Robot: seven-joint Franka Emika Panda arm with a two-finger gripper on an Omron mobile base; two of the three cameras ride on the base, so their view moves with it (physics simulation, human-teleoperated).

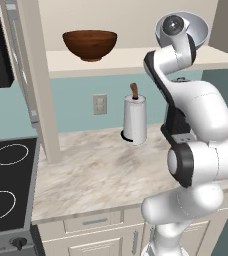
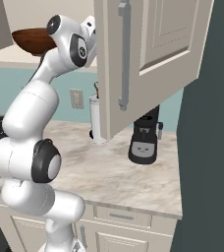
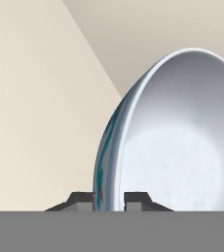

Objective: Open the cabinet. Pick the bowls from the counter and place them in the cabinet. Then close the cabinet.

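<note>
Hand view: gripper [image 3: 109,199] clamps the rim of the white bowl [image 3: 182,138], one dark tip on each side of the thin wall. Bowl tilted on edge, smooth pale inside, blue-green pattern along the outer curve. Flat beige cabinet interior behind it.

Left base view: the cabinet [image 1: 136,57] stands open. Glossy dark brown wooden bowl [image 1: 90,45] sits upright on the pale shelf. White bowl [image 1: 198,27] is held up at shelf height, to the right of the brown one, partly hidden by the wrist. Below the shelf, on the veined marbled counter [image 1: 96,175], stands a white cylindrical paper towel holder [image 1: 135,119] with a brown knob.

Right base view: raised-panel door [image 2: 148,54] swung open, long silver bar handle [image 2: 124,54]; a black coffee machine [image 2: 144,135] stands on the counter below the door.
</note>
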